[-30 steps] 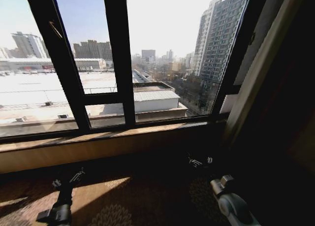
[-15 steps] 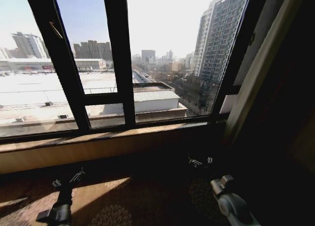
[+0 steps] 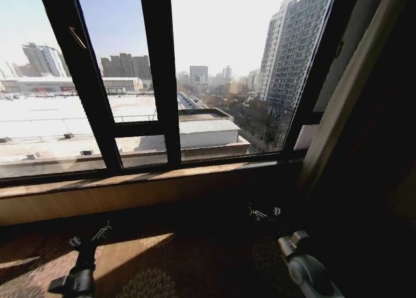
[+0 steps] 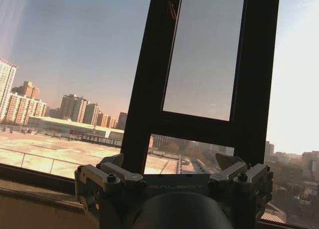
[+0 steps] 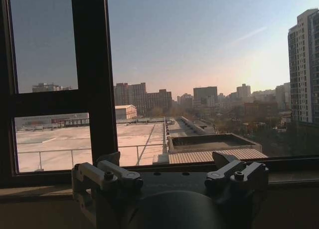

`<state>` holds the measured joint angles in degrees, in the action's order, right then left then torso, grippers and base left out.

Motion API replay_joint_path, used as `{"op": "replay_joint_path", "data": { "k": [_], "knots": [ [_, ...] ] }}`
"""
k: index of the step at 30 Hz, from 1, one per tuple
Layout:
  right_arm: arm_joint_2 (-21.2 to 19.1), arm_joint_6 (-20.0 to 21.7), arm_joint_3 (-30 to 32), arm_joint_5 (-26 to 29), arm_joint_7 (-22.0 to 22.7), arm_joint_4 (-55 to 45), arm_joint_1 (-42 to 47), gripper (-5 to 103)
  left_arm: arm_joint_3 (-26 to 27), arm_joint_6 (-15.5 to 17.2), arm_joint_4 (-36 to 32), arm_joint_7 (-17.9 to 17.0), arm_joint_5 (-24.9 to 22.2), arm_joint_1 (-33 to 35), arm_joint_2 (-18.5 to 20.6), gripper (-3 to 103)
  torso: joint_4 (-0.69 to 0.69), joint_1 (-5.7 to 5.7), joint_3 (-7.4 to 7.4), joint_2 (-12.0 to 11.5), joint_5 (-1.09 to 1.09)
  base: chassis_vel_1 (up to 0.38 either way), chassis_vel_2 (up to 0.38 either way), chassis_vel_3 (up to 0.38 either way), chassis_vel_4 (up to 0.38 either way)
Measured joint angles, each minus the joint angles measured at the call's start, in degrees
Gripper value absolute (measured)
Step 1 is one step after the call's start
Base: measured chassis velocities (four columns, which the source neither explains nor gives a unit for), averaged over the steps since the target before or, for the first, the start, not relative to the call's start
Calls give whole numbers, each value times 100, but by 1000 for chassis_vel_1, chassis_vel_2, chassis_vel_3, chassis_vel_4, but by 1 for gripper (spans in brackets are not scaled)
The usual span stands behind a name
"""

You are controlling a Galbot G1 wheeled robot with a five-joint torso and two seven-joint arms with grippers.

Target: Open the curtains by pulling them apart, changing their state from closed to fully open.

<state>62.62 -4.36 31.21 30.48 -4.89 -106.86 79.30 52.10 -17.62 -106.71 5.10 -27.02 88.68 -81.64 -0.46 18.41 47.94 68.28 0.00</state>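
The window glass (image 3: 214, 71) stands uncovered from side to side, with no fabric across it. A pale band (image 3: 351, 84) runs down the right of the window; I cannot tell whether it is gathered curtain. A faint sheer streak (image 4: 9, 12) shows at one corner of the left wrist view. My left gripper (image 3: 90, 236) hangs low over the carpet, below the sill. It is open and holds nothing (image 4: 174, 176). My right gripper (image 3: 266, 213) is low on the right, likewise open and holding nothing (image 5: 169, 174).
Dark window frame bars (image 3: 159, 77) divide the glass. A wooden sill (image 3: 130, 181) runs under them, with a shadowed wall below. Patterned carpet (image 3: 149, 259) lies in front, partly sunlit. The far right of the head view is dark.
The whole head picture has shifted slightly to the right, so the camera moved. Both grippers keep their places in the picture.
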Motion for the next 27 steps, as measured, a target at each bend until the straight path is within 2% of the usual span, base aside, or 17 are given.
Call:
{"op": "replay_joint_path", "data": {
  "k": [27],
  "knots": [
    [0,0,0,0,0,0,0,100,0,0,0,0,0,0,0,100,-1,-3,-5,-8,0,0,0,0,0]
  ]
}}
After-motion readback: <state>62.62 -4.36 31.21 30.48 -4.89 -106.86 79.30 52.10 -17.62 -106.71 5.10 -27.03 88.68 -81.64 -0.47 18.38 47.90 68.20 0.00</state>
